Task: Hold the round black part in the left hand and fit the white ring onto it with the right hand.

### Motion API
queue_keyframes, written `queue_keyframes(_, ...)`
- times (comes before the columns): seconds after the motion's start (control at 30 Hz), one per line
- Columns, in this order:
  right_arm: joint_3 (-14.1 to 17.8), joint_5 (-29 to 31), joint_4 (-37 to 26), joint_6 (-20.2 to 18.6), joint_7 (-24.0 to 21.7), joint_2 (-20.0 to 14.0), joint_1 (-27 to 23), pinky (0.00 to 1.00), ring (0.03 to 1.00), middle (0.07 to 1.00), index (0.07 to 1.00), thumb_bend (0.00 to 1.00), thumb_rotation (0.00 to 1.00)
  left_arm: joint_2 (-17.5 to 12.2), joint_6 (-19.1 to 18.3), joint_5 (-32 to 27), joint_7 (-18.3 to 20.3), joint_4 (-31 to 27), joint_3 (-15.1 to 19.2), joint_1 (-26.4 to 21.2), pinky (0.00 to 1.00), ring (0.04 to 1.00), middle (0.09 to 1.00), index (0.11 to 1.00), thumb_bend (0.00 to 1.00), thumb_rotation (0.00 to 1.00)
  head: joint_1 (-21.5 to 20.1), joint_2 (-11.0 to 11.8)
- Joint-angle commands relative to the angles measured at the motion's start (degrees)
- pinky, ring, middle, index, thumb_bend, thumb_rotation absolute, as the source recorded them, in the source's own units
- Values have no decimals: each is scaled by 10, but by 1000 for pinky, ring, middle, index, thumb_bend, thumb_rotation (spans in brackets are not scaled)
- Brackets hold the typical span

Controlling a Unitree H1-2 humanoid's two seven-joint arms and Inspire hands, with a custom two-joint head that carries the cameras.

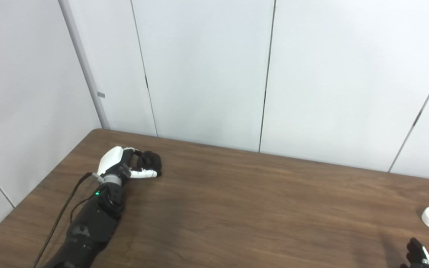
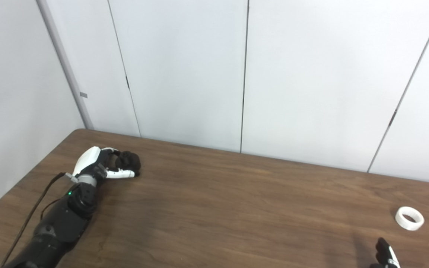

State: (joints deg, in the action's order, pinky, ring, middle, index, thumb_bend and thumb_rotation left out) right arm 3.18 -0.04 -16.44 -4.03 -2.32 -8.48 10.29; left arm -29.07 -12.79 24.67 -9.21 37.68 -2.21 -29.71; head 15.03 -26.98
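Black round part [image 1: 149,160] gripped by left robot hand [image 1: 125,165] (right robot hand [image 1: 417,255] state unclear).

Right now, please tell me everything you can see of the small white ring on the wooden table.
The small white ring looks like matte plastic, a short band with an open centre. It lies flat on the brown wooden table, near its right side. Nothing touches it; the right hand is nearer the camera, apart from it.
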Motion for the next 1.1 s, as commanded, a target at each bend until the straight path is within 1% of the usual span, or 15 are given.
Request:
queue_keyframes(0.0, 1, 2, -14, -2, -2, 0, 2, 1000, 997, 985, 981, 289, 887, -18, 13, -2, -5, -12, 2, -19, 1000, 1000, 926, 746, 947, 337, 1, -1)
queue_keyframes(0.17, 0, 2, -15, -4, -2, 1, 2, 1000, 1000, 989, 986, 292, 899, -18, 9, -1, -3, -13, 0, -20, 1000, 1000, 930, 752, 928, 331, 0, 0)
queue_keyframes(0.3, -1, -3, -18, -6, -1, 2, 2, 1000, 1000, 990, 991, 265, 898, -16, 6, -2, -4, -11, 1, -22, 1000, 1000, 925, 755, 923, 329, -1, 0)
queue_keyframes(0.43, -3, -16, -20, -12, 3, 1, 2, 1000, 997, 980, 981, 287, 922, -16, 4, 0, -3, -5, -2, -25, 1000, 1000, 919, 755, 918, 335, -1, 0)
queue_keyframes(0.57, 1, -3, -19, -10, 1, 5, 1, 1000, 995, 982, 981, 282, 883, -15, 8, -3, -4, -4, -1, -25, 1000, 1000, 916, 740, 913, 325, -1, 0)
queue_keyframes(0.63, 1, -1, -16, -6, 1, 4, 0, 1000, 992, 980, 981, 296, 876, -15, 13, -4, -6, -3, 1, -24, 1000, 1000, 914, 731, 913, 327, -1, 0)
queue_keyframes(0.7, 0, -5, -17, -6, 1, 1, 1, 1000, 984, 977, 980, 286, 874, -15, 13, -7, -8, -6, 3, -23, 1000, 997, 906, 716, 914, 321, 0, -2)
queue_keyframes(0.83, -1, -8, -21, -11, 0, 1, 2, 1000, 989, 978, 980, 286, 900, -13, 11, -13, -7, -7, 8, -23, 1000, 996, 899, 695, 904, 303, 0, -2)
queue_keyframes(0.93, -3, -18, -25, -16, 3, 1, 3, 1000, 986, 974, 978, 285, 918, -11, 19, -23, -12, -3, 13, -23, 1000, 991, 887, 669, 896, 274, 0, -3)
queue_keyframes(0.97, -3, -16, -24, -14, 2, 1, 3, 1000, 991, 979, 982, 280, 920, -11, 22, -25, -14, -1, 14, -23, 1000, 985, 878, 645, 873, 237, 0, -3)
queue_keyframes(1.07, -2, -15, -24, -15, 1, 2, 3, 1000, 996, 983, 986, 272, 913, -9, 31, -33, -22, 3, 17, -24, 1000, 975, 866, 614, 840, 196, 0, -3)
